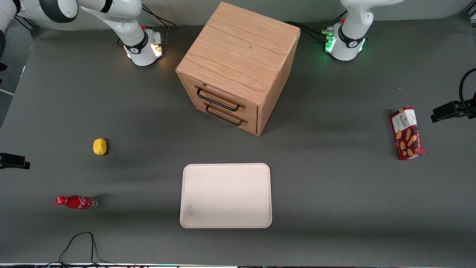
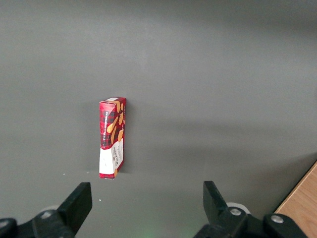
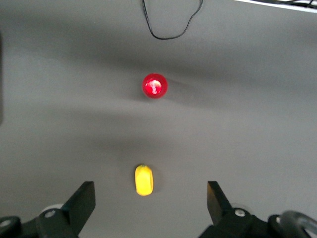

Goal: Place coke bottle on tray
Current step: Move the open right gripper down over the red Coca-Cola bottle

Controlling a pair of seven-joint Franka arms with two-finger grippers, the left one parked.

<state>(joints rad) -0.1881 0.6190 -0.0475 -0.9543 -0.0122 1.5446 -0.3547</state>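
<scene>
Coke first: the small slim red bottle with the red cap and white script point(image 1: 76, 202) stood upright on the grey table point(image 1: 334, 193), toward the working arm's end and close to the table edge nearest the front camera; in the wrist view we saw its cap from straight above point(image 3: 155, 86). Our gripper point(image 3: 151, 201) hung high over that end of the table with its two fingers spread wide and nothing between them, roughly above the small yellow lemon-like fruit point(image 1: 99, 146), which lay farther from the front camera than the bottle.

We judged the task to be at its start, with the reach not yet made. The next move called for us to travel past the fruit, descend over the cap, and close on the neck or body.

The large flat cream-white rectangular tray point(image 1: 193, 219) lay bare, well apart from the bottle, with open table between them. The wooden two-drawer cabinet point(image 1: 238, 59) stood farther from the front camera than the tray. A thin black cable point(image 1: 80, 242) looped near the bottle at the table edge, and we thought it worth avoiding.
</scene>
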